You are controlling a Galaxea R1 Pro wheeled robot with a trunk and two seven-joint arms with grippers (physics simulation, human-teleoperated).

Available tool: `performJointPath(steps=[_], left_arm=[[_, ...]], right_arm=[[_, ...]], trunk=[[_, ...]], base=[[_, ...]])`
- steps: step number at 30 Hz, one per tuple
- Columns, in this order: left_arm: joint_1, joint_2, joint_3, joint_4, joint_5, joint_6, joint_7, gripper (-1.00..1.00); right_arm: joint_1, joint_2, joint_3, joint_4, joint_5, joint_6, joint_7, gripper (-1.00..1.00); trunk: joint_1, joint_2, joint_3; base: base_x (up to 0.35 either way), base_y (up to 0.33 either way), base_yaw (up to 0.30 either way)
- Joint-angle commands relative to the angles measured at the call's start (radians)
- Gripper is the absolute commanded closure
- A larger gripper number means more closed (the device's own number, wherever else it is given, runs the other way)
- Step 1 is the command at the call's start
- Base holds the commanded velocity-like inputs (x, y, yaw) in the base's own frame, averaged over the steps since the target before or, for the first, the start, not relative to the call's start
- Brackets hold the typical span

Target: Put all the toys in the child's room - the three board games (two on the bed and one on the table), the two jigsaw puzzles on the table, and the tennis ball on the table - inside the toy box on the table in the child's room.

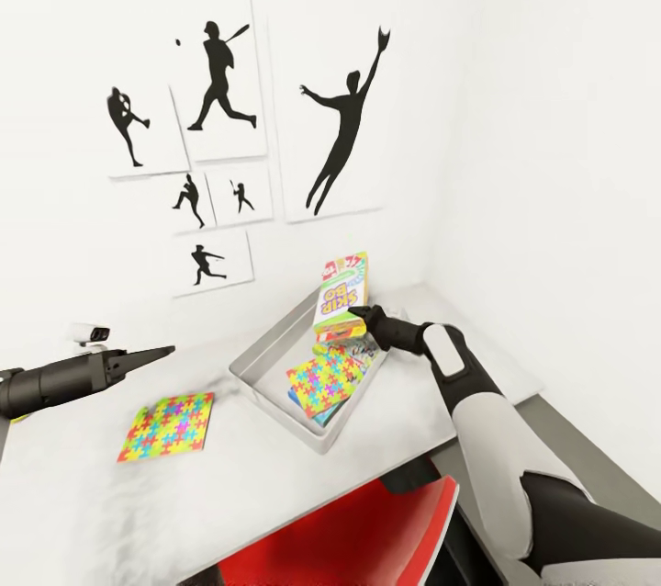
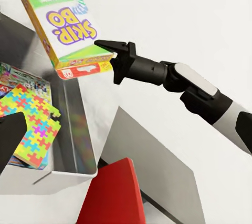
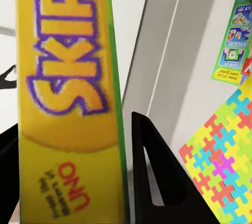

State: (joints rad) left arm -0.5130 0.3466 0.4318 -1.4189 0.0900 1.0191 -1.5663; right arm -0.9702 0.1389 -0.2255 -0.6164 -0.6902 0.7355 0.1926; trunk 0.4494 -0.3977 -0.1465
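Observation:
My right gripper [image 1: 360, 314] is shut on the lower end of the SKIP-BO board game [image 1: 341, 294], holding it upright and tilted over the far corner of the toy box [image 1: 267, 383]. In the right wrist view the game [image 3: 68, 103] sits between the fingers [image 3: 157, 182]. Inside the toy box [image 2: 73, 124] lies a jigsaw puzzle [image 1: 323, 379] on top of a blue printed game box [image 1: 364, 364]. Another jigsaw puzzle [image 1: 167, 425] lies flat on the table [image 1: 138, 503], left of the toy box. My left gripper [image 1: 156, 353] hovers above the table, left of the toy box and holding nothing.
A red chair [image 1: 367, 531] stands tucked under the table's near edge. The darker desk top [image 1: 588, 448] runs along the right wall. A small white device [image 1: 92, 332] sits by the back wall. Black sports silhouette prints [image 1: 220, 81] hang above the table.

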Motion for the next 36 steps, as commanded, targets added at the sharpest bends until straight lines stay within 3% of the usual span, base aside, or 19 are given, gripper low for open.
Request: performJointPath(steps=[1,10,24,30,36], left_arm=[[-0.001,0.0,0.002,0.0,-0.001,0.01,-0.004,-1.0],[-0.001,0.001,0.004,0.0,-0.001,0.011,-0.004,-1.0],[-0.001,0.002,0.01,0.0,-0.001,0.011,-0.004,-1.0],[-0.001,0.002,0.01,0.0,-0.001,0.012,-0.004,-1.0],[-0.001,0.002,0.01,0.0,-0.001,0.012,-0.004,-1.0]], right_arm=[[-0.007,0.002,-0.008,0.0,0.004,0.007,-0.009,1.0],[-0.027,0.013,-0.006,0.0,-0.058,0.008,-0.099,1.0],[-0.033,0.03,-0.006,0.004,-0.068,0.008,-0.13,1.0],[-0.033,0.036,-0.006,0.004,-0.07,0.021,-0.175,1.0],[-0.032,0.036,-0.006,0.004,-0.121,0.025,-0.209,1.0]], trunk=[[0.001,-0.002,-0.004],[0.001,-0.002,-0.018],[0.001,-0.002,-0.041],[0.001,-0.002,-0.05],[0.001,-0.002,-0.06]], base=[[0.0,0.0,0.0],[0.0,0.0,0.0],[0.0,0.0,0.0],[0.0,0.0,0.0],[-0.003,0.0,0.0]])
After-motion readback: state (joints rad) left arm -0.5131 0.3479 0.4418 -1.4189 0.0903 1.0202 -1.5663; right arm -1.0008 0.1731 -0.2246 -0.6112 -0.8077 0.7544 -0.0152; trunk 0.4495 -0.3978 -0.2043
